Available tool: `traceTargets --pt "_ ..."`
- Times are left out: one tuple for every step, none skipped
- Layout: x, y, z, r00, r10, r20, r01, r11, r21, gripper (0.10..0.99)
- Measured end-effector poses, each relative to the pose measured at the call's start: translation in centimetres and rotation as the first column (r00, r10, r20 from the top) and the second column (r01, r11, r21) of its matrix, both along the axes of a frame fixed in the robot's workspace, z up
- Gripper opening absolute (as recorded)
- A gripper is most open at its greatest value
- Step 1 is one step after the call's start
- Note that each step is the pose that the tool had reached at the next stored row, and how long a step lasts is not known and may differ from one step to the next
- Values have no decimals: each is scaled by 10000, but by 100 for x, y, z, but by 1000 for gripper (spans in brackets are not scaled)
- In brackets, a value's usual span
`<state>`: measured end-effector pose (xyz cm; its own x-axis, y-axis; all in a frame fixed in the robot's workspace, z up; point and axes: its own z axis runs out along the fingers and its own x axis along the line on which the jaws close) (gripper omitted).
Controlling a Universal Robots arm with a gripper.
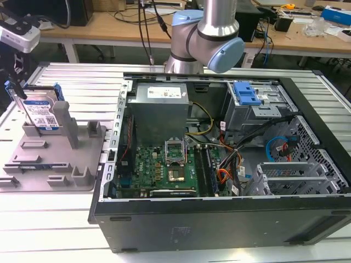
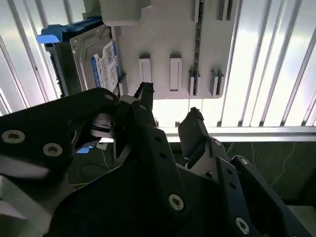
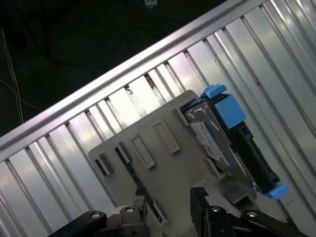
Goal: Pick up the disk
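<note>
The disk (image 1: pixel 41 111) is a silver drive with a white-and-blue label and blue side rails. It stands on edge in the grey fixture (image 1: pixel 55 161) at the exterior view's left, leaning against an upright post. My gripper (image 1: pixel 16 90) hangs just above the disk's outer edge, its dark fingers pointing down. In the second wrist view the disk (image 2: pixel 94 64) lies off to one side of the gripper (image 2: pixel 168 106), whose fingers (image 2: pixel 195 118) stand apart with nothing between them. In the first wrist view the open gripper (image 3: pixel 170 197) hovers over the fixture (image 3: pixel 148 158), beside the disk (image 3: pixel 217 143).
An open computer case (image 1: pixel 307 164) takes up the middle and the exterior view's right, with the arm's base (image 1: pixel 203 33) behind it. The fixture rests on a slatted metal table (image 1: pixel 71 76). The table's edge (image 2: pixel 247 131) runs close to the fixture. Cluttered wooden benches stand at the back.
</note>
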<state>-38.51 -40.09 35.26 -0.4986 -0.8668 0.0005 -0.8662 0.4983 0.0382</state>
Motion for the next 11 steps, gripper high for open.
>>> traceTargets --pt "0 0 0 9991 431 0 -431 9991 0 482" --pt "0 0 -1 9966 828 1 -828 9966 0 482" --pt "0 0 -2 9920 1261 1 -1261 9920 0 482" --pt "0 0 -3 9880 1542 1 -1542 9880 0 482" --pt "0 0 -3 9824 1869 1 -1869 9824 1 482" --pt "0 0 -4 9780 2088 1 -2088 9780 0 482" --pt "0 0 -5 9727 2322 2 -2322 9727 0 482" --pt "0 0 -5 9682 2502 4 -2502 9682 -1 482" --pt "0 0 -6 9620 2729 8 -2729 9620 -2 482" --pt "0 0 -9 9425 3341 26 -3341 9425 -8 482" --pt "0 1 -11 9311 3648 52 -3648 9311 -18 482"
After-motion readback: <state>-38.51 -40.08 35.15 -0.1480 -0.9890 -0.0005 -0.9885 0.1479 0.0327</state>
